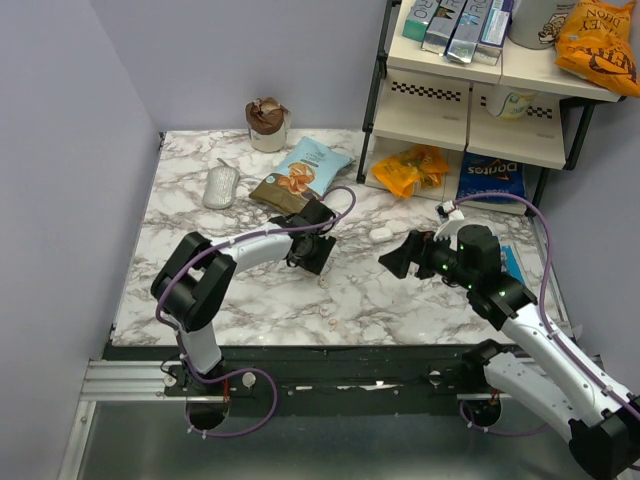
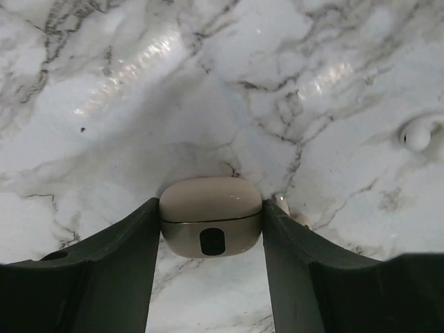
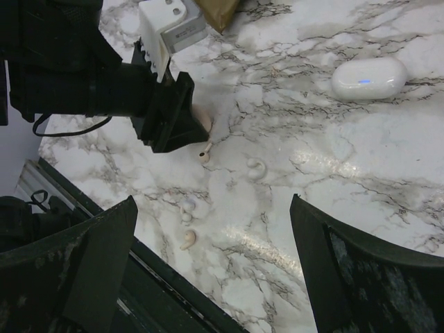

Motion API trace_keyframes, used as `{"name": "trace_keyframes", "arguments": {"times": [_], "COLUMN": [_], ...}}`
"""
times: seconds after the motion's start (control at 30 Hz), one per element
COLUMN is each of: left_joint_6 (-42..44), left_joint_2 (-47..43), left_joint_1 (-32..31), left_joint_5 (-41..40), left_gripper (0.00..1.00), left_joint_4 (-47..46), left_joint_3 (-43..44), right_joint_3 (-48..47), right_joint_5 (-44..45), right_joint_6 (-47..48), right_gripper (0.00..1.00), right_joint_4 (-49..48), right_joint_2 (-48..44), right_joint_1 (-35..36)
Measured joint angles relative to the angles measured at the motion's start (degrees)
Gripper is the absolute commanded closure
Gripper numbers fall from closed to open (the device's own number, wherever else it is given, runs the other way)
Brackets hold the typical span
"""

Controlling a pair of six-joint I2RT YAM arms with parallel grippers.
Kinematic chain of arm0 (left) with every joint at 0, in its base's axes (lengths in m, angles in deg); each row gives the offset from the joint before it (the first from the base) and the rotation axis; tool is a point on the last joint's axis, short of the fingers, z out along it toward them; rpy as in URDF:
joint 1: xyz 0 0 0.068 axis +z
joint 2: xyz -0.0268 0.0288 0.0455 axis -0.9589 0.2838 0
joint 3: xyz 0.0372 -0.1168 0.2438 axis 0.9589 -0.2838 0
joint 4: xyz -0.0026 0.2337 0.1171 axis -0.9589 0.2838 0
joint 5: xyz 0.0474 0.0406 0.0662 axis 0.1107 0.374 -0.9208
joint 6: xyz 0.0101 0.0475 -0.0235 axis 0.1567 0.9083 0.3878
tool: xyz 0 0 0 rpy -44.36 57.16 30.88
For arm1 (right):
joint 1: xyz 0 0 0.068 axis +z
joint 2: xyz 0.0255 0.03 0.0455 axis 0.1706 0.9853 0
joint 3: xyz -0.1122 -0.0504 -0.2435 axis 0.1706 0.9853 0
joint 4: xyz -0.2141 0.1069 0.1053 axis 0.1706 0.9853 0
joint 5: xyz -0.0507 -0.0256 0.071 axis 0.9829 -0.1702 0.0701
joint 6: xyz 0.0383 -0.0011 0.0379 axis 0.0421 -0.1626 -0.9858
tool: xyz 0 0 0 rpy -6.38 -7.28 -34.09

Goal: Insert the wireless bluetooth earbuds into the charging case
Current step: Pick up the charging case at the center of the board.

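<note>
The left tool (image 2: 211, 232) clamps the shut case (image 2: 208, 201) on the desk (image 2: 139, 104); the right tool (image 3: 214, 208) hangs wide open, empty. A steady hold while it is opened seems key.

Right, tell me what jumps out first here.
A cream case sits pinched in the left gripper near the middle of the marble table. Loose earbuds lie scattered beside it. A white case with a blue light lies between that gripper and the wide-open right gripper.
</note>
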Motion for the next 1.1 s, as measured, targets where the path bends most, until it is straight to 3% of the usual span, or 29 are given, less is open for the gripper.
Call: {"name": "trace_keyframes", "arguments": {"times": [0.07,0.13,0.23,0.47,1.1], "left_joint_6": [-3.58,-6.54,-9.81,-11.98,-14.56], "left_joint_2": [1.53,2.62,3.28,3.41,2.51], "left_joint_1": [-0.09,-0.24,-0.33,-0.33,-1.07], "left_joint_5": [-2.73,-4.87,-7.34,-11.41,-11.80], "left_gripper": [0.55,0.40,0.29,0.22,0.22], "left_joint_4": [0.24,0.42,0.35,1.22,0.11], "left_joint_3": [1.84,3.17,3.89,3.91,2.32], "right_joint_3": [0.00,0.00,0.09,0.28,1.46], "right_joint_5": [-0.02,0.00,0.00,0.00,0.00], "right_joint_6": [-0.22,-0.26,-0.26,-0.26,-0.28], "right_gripper": [0.00,0.00,0.00,0.00,0.00], "right_joint_4": [0.00,0.00,0.00,0.02,0.00], "right_joint_2": [-0.02,-0.04,-0.24,-0.46,-0.46], "right_joint_1": [0.00,0.00,0.00,0.00,0.00]}}
